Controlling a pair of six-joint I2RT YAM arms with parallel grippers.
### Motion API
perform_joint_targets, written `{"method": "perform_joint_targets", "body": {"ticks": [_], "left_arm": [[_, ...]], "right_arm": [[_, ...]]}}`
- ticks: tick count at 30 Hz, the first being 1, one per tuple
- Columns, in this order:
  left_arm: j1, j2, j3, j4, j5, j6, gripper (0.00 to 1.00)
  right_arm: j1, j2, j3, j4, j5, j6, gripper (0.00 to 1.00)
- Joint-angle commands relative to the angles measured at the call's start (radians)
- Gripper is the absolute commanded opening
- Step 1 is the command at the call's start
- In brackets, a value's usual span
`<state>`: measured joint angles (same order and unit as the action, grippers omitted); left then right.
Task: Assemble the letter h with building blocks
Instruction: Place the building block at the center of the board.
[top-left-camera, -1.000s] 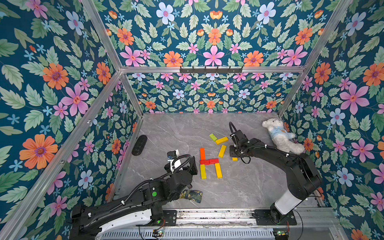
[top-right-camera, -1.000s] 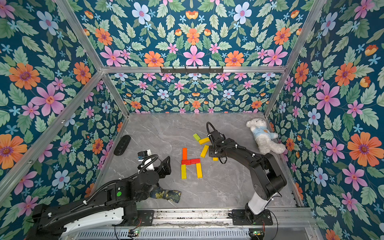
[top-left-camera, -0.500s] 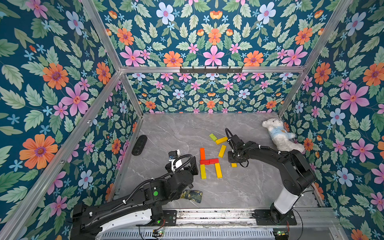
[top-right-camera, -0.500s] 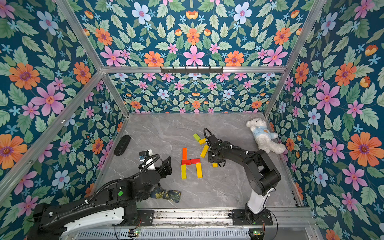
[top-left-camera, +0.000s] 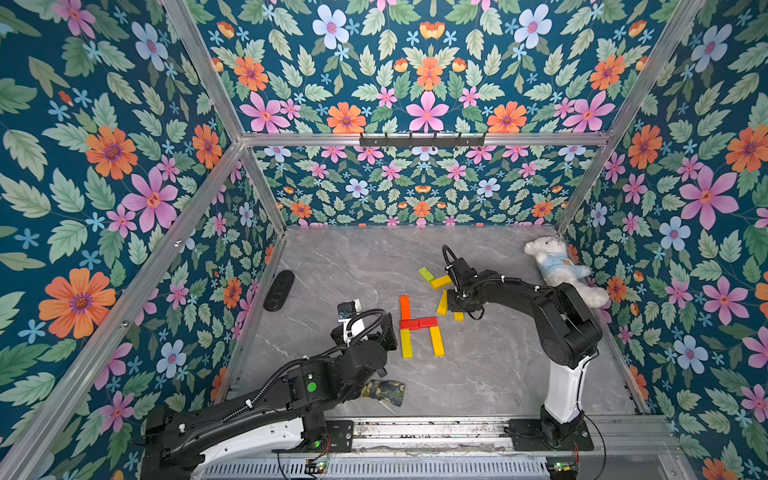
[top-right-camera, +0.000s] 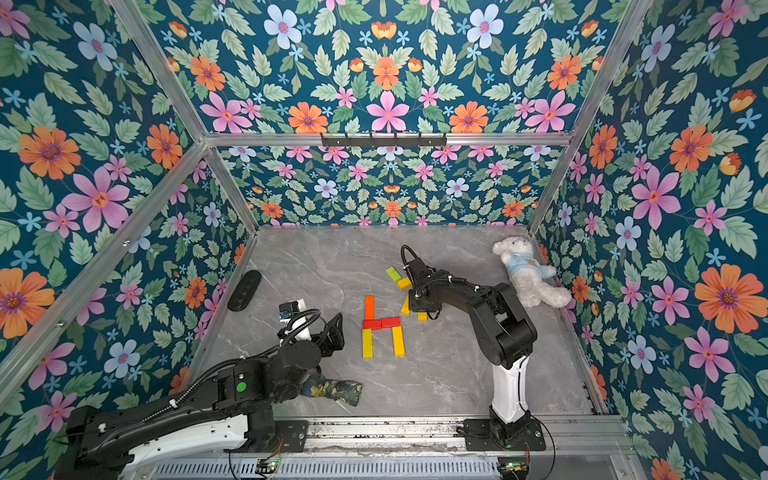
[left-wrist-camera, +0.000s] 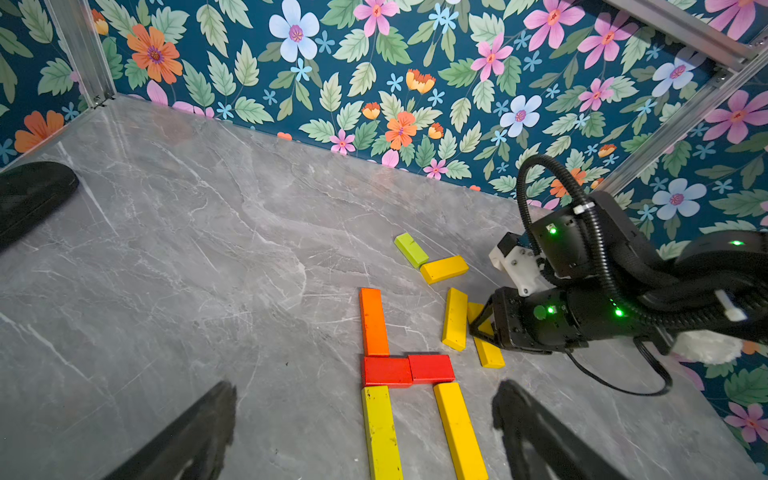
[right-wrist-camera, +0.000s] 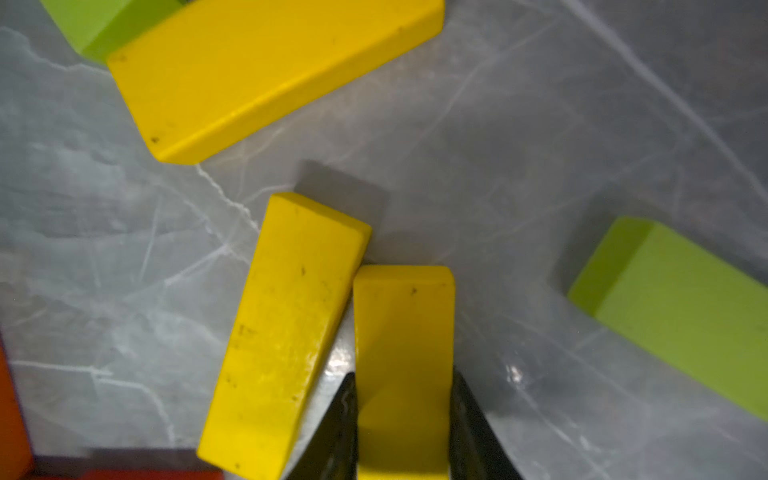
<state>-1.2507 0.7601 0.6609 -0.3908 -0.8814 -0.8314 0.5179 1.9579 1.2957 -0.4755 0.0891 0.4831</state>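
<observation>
Right gripper (right-wrist-camera: 402, 399) sat clamped on a yellow bar (right-wrist-camera: 403, 324) lying flat on the table (top-left-camera: 478, 382), while the left gripper (left-wrist-camera: 365, 388) gaped wide and empty. Nearby, the orange bar (left-wrist-camera: 373, 322), red bars (left-wrist-camera: 386, 371) and yellow legs (left-wrist-camera: 459, 430) already read as an h, so probably only a capital's top-right stroke was left.

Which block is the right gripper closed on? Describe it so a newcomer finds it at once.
On the grey marble table, find the half-built letter in the middle. Between it and the white teddy bear, two yellow blocks lie close together in a narrow V. Yours is the yellow block farther from the letter, pinched in the jaws of the right gripper; its neighbour lies free.
</observation>
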Motion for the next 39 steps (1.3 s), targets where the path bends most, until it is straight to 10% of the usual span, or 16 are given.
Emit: {"method": "perform_joint_targets", "body": {"ticks": [1, 39], "left_arm": [[0.0, -0.001, 0.013, -0.002, -0.018, -0.001, 0.99], [0.0, -0.005, 0.014, 0.001, -0.026, 0.003, 0.99]], "right_arm": [[0.001, 0.022, 0.033, -0.038, 0.019, 0.024, 0.17], [0.005, 0.011, 0.02, -0.046, 0.02, -0.04, 0.37]]}}
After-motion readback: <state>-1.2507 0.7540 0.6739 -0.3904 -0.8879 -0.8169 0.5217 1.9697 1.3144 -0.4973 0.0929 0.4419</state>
